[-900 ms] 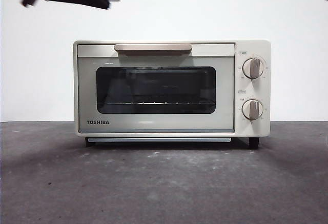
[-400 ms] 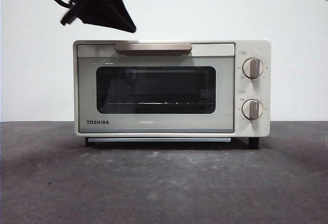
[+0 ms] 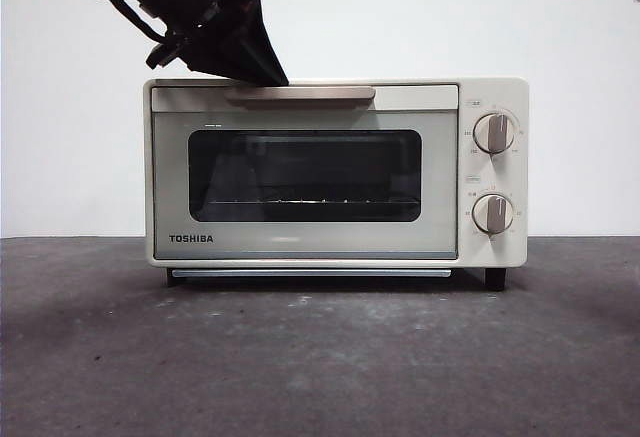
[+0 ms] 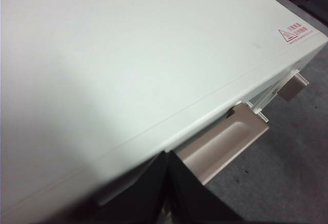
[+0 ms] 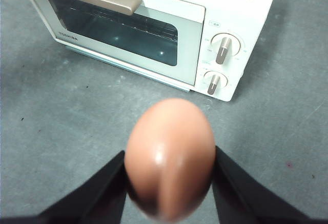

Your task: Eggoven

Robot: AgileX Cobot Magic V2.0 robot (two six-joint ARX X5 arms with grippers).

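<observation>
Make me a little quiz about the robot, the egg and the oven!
1. True or false: the oven door is shut.
2. Which gripper holds the egg? A) left B) right C) neither
3. Fill in: the left gripper is down at the oven's ____.

Key: 1 true. 2 B, the right gripper is clamped on it, held above the table in front of the oven. 3 handle.
</observation>
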